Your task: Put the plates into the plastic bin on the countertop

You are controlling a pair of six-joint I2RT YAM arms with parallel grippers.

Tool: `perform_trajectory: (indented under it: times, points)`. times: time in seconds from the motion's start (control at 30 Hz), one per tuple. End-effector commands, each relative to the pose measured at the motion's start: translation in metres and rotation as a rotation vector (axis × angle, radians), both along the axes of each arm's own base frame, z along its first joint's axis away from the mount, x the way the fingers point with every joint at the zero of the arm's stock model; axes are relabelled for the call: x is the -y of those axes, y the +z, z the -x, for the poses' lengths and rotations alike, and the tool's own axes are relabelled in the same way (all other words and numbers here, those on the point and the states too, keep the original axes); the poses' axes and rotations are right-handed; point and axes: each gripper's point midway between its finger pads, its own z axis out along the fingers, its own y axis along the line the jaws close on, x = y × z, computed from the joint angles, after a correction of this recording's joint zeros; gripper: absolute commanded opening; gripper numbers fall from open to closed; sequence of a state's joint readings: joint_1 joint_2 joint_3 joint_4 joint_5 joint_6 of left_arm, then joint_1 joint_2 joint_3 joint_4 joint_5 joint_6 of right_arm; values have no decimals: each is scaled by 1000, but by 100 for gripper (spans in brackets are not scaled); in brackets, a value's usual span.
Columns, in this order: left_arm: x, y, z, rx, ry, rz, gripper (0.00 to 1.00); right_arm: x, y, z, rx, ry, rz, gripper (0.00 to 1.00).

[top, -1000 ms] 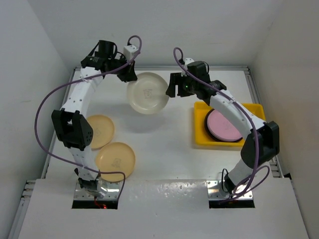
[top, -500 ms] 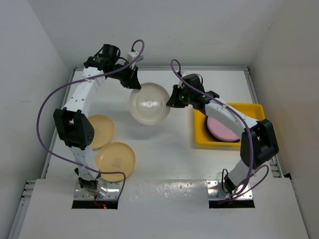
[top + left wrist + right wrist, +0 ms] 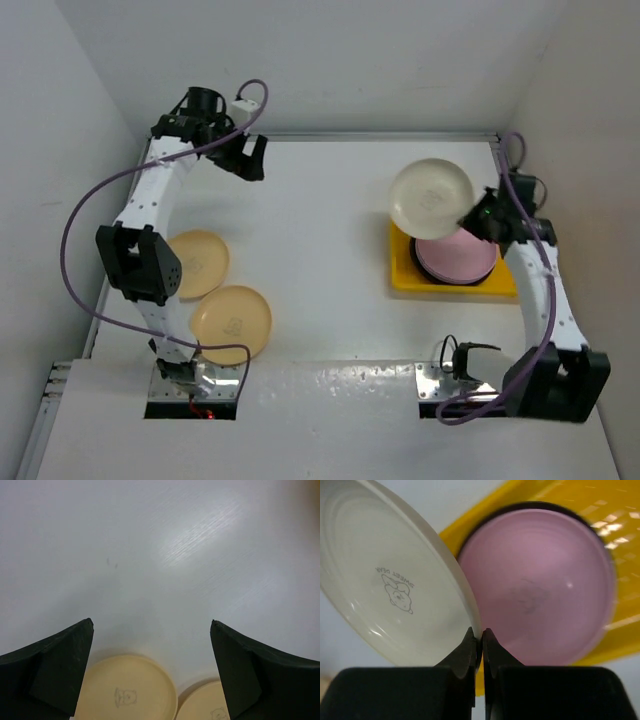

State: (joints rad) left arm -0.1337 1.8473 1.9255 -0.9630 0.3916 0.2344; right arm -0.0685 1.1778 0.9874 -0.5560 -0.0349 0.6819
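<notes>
placing step in hand: right hand [image 3: 481, 636] clenched on rim of cream plate [image 3: 430, 198], tilted above far left corner of plastic bin [image 3: 400, 282], over pink plate [image 3: 457, 256] inside. left hand [image 3: 151, 630] released, well left of bin. next likely calls for levelling, lowering, then release.

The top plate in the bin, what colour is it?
The plate is pink; right wrist view.

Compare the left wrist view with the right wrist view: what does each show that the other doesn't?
Left wrist only: the open left gripper and two tan-yellow plates. Right wrist only: the right gripper shut on the cream plate by its rim, and the pink plate in the yellow plastic bin. Both: white countertop.
</notes>
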Motion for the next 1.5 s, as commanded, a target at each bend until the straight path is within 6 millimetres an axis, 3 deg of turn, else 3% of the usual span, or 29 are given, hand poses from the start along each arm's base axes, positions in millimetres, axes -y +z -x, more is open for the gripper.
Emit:
perform_trajectory:
  times: [0.0,0.03,0.1,0.17,0.2,0.4,0.47,0.53,0.63,0.7,0.8,0.83,0.9,0.93,0.97,1.1,1.13,1.17,1.23,1.27,1.3,1.37,1.4,1.43,1.47]
  points:
    - [-46,26,2,83,138,-16,100,36,-25,59,-137,-153,-5,0]
    - [-49,28,4,90,142,-8,100,57,-37,72,-162,-235,-16,0]
    - [-60,13,8,48,161,-4,100,71,-46,84,-171,-299,-17,0]
    - [-66,12,9,48,172,4,100,85,-53,88,-182,-350,-9,0]
    - [-73,11,11,47,181,5,100,88,-65,92,-222,-362,-2,0]
    - [-88,2,18,30,188,30,100,96,-87,72,-224,-350,-4,5]
    - [-97,3,20,31,206,37,100,100,-94,70,-259,-363,1,18]
    - [-101,0,21,26,206,38,98,103,-99,74,-294,-365,15,42]
    - [-120,0,24,30,249,23,98,111,-104,85,-334,-402,61,68]
    - [-132,-11,28,13,255,6,98,115,-103,81,-290,-390,93,74]
    - [-178,-49,46,-71,350,-100,100,118,-86,77,-272,-367,124,79]
    - [-208,-74,62,-133,428,-173,100,120,-80,77,-273,-364,162,79]
    - [-241,-97,76,-170,513,-253,100,121,-54,71,-220,-350,238,80]
    - [-259,-120,94,-238,568,-313,100,111,-48,66,-202,-312,280,80]
    - [-277,-131,104,-265,619,-329,100,112,-30,62,-148,-318,313,80]
    - [-294,-175,129,-381,659,-324,98,86,-2,42,-27,-220,351,80]
    - [-291,-186,136,-408,655,-306,95,69,8,33,10,-162,357,79]
    - [-290,-195,140,-426,655,-283,95,66,10,32,15,-153,361,79]
    - [-278,-205,146,-446,582,-222,83,51,17,29,30,-108,369,77]
    - [-260,-211,148,-453,532,-142,79,37,19,26,41,-58,370,77]
    - [-254,-212,151,-457,513,-105,75,25,23,24,59,-19,367,76]
    - [-242,-214,154,-467,480,-49,59,8,26,24,77,31,380,73]
    - [-241,-217,155,-477,479,-46,48,3,30,25,90,42,385,71]
    - [-241,-219,155,-486,478,-43,29,-2,31,23,104,46,375,69]
    - [-238,-219,153,-497,491,-19,0,-8,34,22,119,59,366,66]
